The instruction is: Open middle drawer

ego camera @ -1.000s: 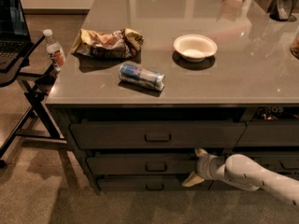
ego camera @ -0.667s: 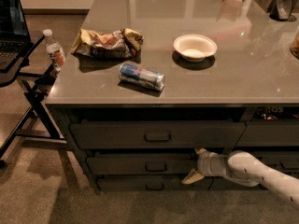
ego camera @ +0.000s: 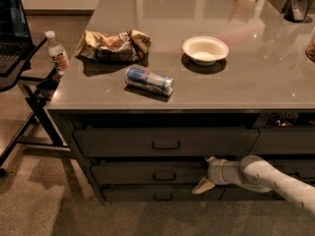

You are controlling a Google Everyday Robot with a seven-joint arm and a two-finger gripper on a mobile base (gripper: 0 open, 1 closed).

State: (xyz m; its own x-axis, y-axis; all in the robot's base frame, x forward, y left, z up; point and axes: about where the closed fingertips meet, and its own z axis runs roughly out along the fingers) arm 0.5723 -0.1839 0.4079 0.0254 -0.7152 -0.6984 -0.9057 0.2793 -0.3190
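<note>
The middle drawer [ego camera: 147, 173] is a dark flat front with a small black pull [ego camera: 164, 176], below the taller top drawer [ego camera: 166, 141] and above the thin bottom drawer [ego camera: 157, 194]. It looks shut. My gripper [ego camera: 205, 172], on a white arm coming in from the lower right, is at the right end of the middle drawer front, well to the right of the pull. Its pale fingers are spread, one fingertip [ego camera: 210, 159] at the front's top edge and the other near its bottom edge. It holds nothing.
On the grey counter [ego camera: 246, 87] lie a chip bag [ego camera: 114, 44], a can on its side [ego camera: 149, 80] and a white bowl [ego camera: 205, 49]. A folding stand [ego camera: 29, 97] with a water bottle [ego camera: 57, 53] and a laptop [ego camera: 12, 26] is at the left. Carpet floor is in front.
</note>
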